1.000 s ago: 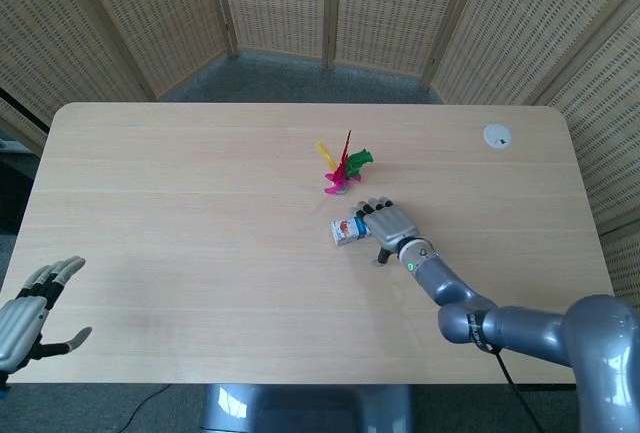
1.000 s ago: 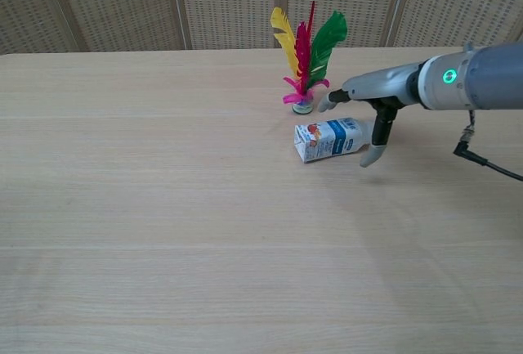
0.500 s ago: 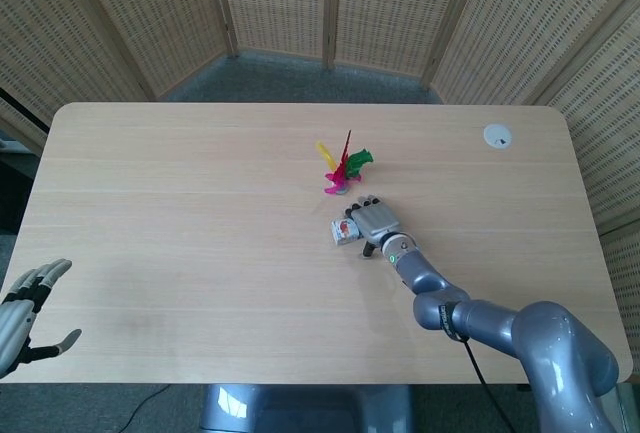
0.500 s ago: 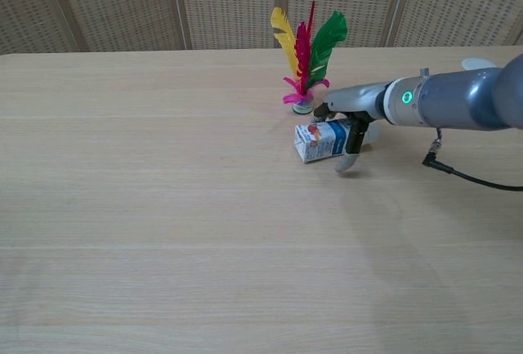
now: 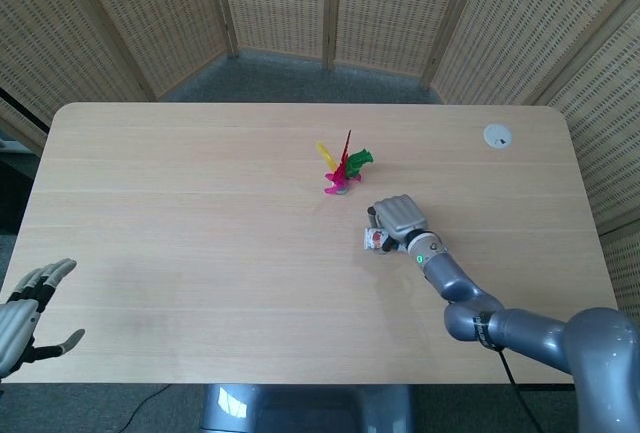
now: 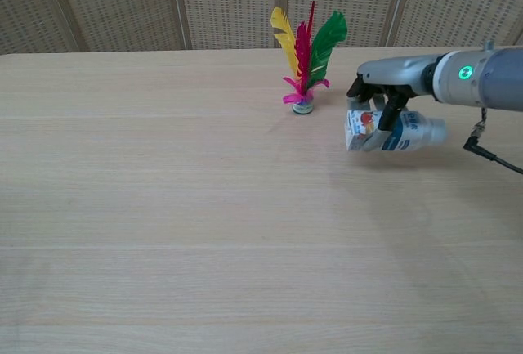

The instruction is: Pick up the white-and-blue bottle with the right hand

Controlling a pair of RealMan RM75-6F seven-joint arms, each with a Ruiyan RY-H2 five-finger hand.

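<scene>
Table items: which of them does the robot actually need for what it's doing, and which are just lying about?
Part of the job:
- white-and-blue bottle, held on its side
- right robot hand, gripping it

Just lying about:
- feather shuttlecock, standing upright beside them
- small white disc near the table's far corner
- left robot hand, holding nothing

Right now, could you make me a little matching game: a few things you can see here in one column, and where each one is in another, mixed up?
Things:
1. white-and-blue bottle
2. feather shuttlecock
3. left hand
4. small white disc

Places:
a. standing upright at mid-table
b. near the table's far right corner
c. gripped in the right hand, lying sideways
d. open, at the near left table edge

Pairs: 1-c, 2-a, 3-d, 4-b
</scene>
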